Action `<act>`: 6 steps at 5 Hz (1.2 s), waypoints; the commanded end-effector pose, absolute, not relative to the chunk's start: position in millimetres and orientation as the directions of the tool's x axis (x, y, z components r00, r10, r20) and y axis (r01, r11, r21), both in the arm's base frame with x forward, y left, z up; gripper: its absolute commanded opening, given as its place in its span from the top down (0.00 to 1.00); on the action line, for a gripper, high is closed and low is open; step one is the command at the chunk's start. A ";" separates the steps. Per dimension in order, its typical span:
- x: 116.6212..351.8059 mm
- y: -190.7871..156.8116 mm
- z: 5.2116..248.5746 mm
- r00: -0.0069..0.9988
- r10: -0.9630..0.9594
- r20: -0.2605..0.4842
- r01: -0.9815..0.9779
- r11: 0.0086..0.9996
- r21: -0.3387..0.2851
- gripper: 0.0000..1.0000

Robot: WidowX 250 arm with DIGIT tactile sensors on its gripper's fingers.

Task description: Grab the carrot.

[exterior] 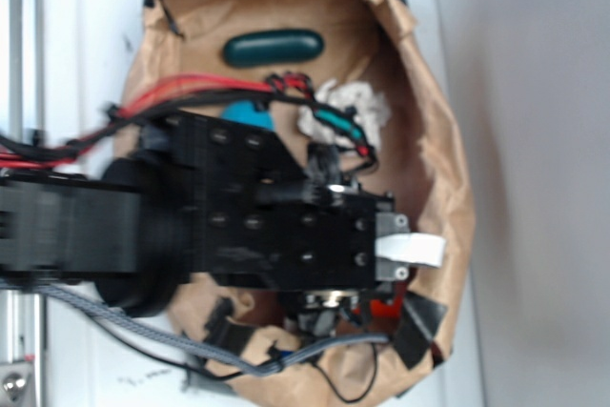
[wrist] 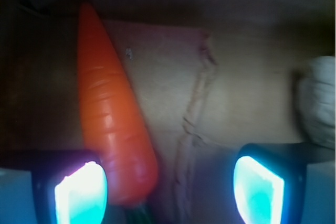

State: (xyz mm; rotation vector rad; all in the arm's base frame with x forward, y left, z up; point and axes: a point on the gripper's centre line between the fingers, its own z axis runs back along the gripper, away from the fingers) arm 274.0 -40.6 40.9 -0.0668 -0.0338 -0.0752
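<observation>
Two glowing fingertip pads fill the bottom corners of the wrist view, one at lower left and one at lower right, with a broad gap between them: the gripper stands wide apart and clasps nothing. Just beside the left pad lies the carrot, glossy orange and ridged, its thick end down near that pad and its point running up toward the top left of the picture. A scrap of dark green stem shows under the thick end, at the bottom edge. Whether the pad touches the carrot I cannot tell (the glare off the pad washes out the edge). The carrot lies toward the left pad's side of the gap, not in its middle.

Under both lies crumpled brown paper, with a torn seam running down the middle of the wrist view. A pale cloth lump sits at the right edge.

From the exterior view the black arm reaches in from the left over a paper-lined basket, hiding most of its floor. Only a small orange-red patch shows under the wrist, near the basket's lower rim. A dark green oblong capsule rests near the upper rim, well apart from the gripper. A bit of blue ball peeks out from under the red and black cables, with a white crumpled cloth beside it.
</observation>
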 end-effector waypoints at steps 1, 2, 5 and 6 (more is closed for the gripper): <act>296.0 -23.7 40.7 0.994 0.016 0.108 -0.009 0.998 -0.065 1.00; 296.9 -16.7 43.6 0.995 0.031 0.098 -0.024 0.997 -0.073 1.00; 283.3 18.3 156.7 0.962 0.245 0.120 -0.224 0.960 -0.168 1.00; 277.1 12.4 195.0 0.954 0.268 0.136 -0.251 0.959 -0.132 1.00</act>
